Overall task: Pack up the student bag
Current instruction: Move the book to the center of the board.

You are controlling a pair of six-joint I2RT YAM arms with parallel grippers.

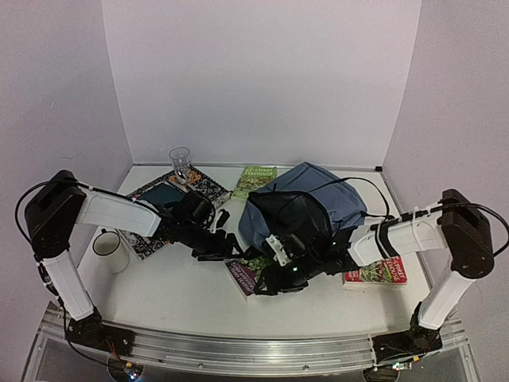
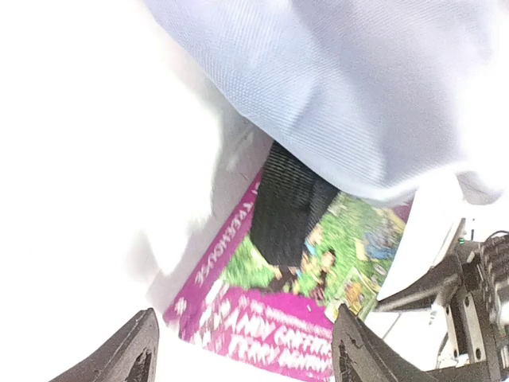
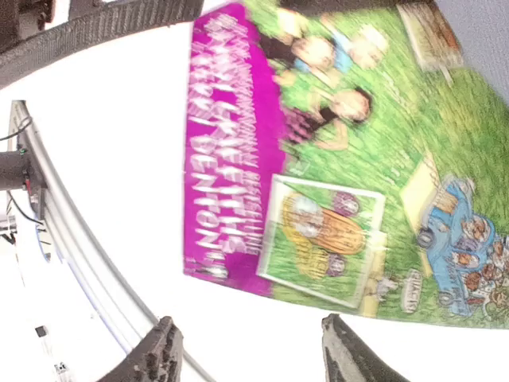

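Observation:
The student bag [image 1: 318,199] is a soft grey-blue backpack lying right of the middle, its dark opening facing the near side. A purple-and-green book [image 1: 245,276] lies flat on the table at the bag's near-left edge, partly under it. My left gripper [image 1: 221,248] hovers just left of the book. In the left wrist view this gripper [image 2: 242,360] is open over the book [image 2: 270,318], with bag fabric [image 2: 358,87] above. My right gripper [image 1: 278,269] is at the book's right side. It stands open [image 3: 250,358] above the book [image 3: 334,159], holding nothing.
A green book [image 1: 254,181] lies at the back, and a red-and-green book [image 1: 375,273] lies under the right arm. A patterned mat [image 1: 171,199] is at the left, a glass [image 1: 180,163] on its back part. A white mug [image 1: 110,247] stands near the left arm.

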